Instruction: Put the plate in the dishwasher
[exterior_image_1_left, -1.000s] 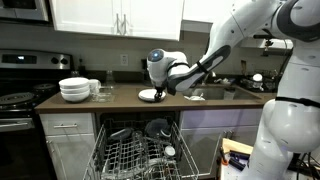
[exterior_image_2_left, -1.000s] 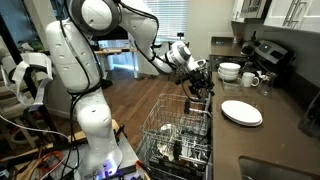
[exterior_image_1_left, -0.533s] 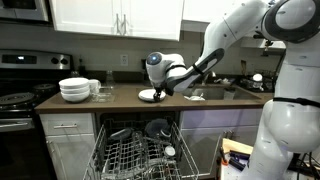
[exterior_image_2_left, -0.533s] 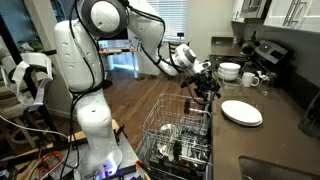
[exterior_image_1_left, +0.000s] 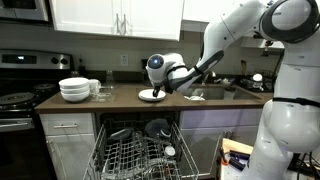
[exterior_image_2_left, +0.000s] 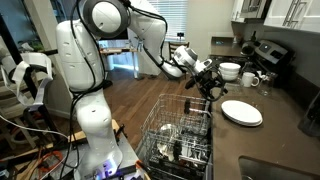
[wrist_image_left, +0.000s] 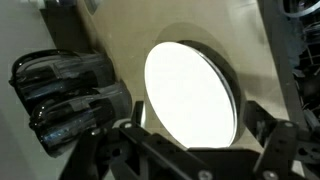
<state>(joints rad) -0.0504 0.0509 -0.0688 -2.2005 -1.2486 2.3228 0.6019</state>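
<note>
Counter (exterior_image_2_left: 285, 132) holds plate (wrist_image_left: 192, 95); fingers (wrist_image_left: 272, 138) wide open, empty, aimed at it. Straddle rim, go low b4 closing, w/o sliding it.

The plate (wrist_image_left: 192, 95) just ahead of the claw (wrist_image_left: 190, 150) is plain white with no pattern, and it glares bright in the wrist view. The claw is black, on a white arm (exterior_image_1_left: 240, 30) with dark bands at the joints. The counter (exterior_image_2_left: 275, 140) under the claw is dark brown in both exterior views and pale tan in the wrist view. Below the claw, the dishwasher (exterior_image_1_left: 135, 155) has a pale grey wire rack against a dark interior. Away from the claw along the counter, the stacked bowls (exterior_image_1_left: 74, 89) are white and the stove (exterior_image_1_left: 18, 98) is black. The cabinets (exterior_image_1_left: 115, 15) above the claw are white
</note>
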